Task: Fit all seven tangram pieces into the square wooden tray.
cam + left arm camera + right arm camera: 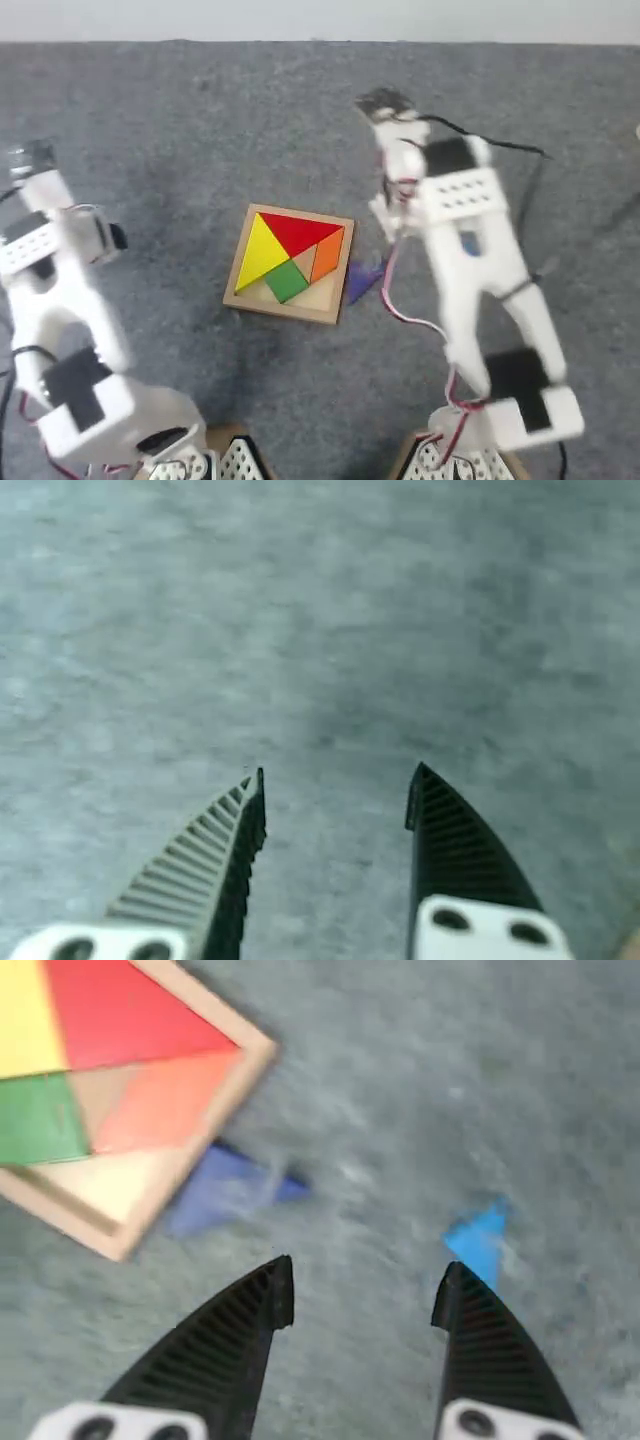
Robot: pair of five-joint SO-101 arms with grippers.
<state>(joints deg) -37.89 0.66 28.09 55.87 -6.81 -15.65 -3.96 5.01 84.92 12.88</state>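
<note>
1. At the table's left edge, the left arm (60, 300) stands well apart from the tray. The left gripper (335, 775) hangs over bare grey carpet (320, 600), its jaws spread wide with nothing between them.
2. At mid-table the tray (280, 307) lies slightly turned on the carpet.
   - The yellow triangle (260, 250) fills its left part.
   - The red triangle (300, 232) fills its far side.
   - The orange piece (327, 255) runs along the right rim.
   - The green square (287, 280) sits low in the centre.
   - A small tan patch (305, 262) shows among them; whether it is a piece or bare wood cannot be told.
   - Pale tray floor lies uncovered in the near right corner.
3. The violet piece (362, 280) lies on the carpet outside the tray, just beside its right rim.
4. The right gripper (368, 1270) hovers over the carpet near the violet piece, jaws wide and holding nothing. The blue triangle (480, 1235) lies on the carpet, well below the fingertips.
5. The right arm (470, 250) reaches from the near edge, right of the tray.
</note>
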